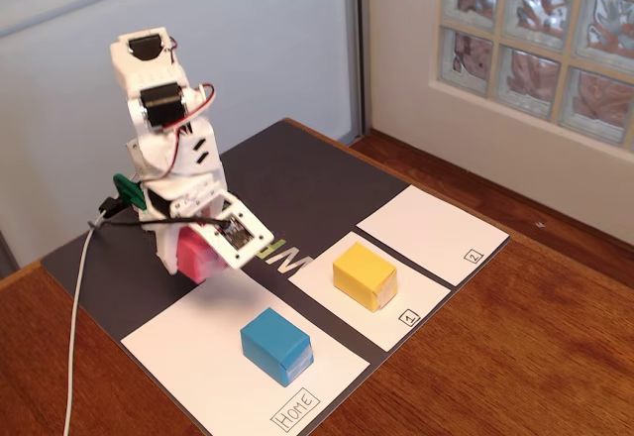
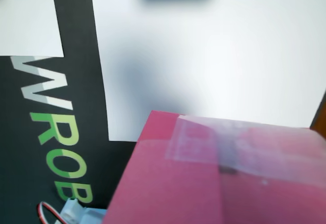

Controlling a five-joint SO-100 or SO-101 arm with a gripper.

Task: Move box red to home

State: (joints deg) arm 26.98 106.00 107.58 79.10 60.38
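The red box (image 1: 195, 254) was a small pinkish-red paper-wrapped block, and in the fixed view only a part of it showed, pinched between the white fingers of the gripper (image 1: 203, 250), which was clenched on it. It was at the far corner of the Home sheet (image 1: 198, 367), the large white paper with a boxed handwritten "Home" label at its near corner; it hung above the paper, not touching it. In the wrist view the red box (image 2: 204, 183) filled the lower part of the picture, its magenta paper crossed by a strip of clear, glossy tape (image 2: 229, 145) over a fold. Beyond it lay the white Home sheet (image 2: 214, 56) with a soft shadow on it. A blue box (image 1: 276, 346) stood on the Home sheet, nearer its label. Beside the Home sheet, a yellow box (image 1: 365, 274) rested on the smaller sheet marked "1" (image 1: 396, 332), all upon a dark mat (image 1: 297, 178) with green and grey lettering.
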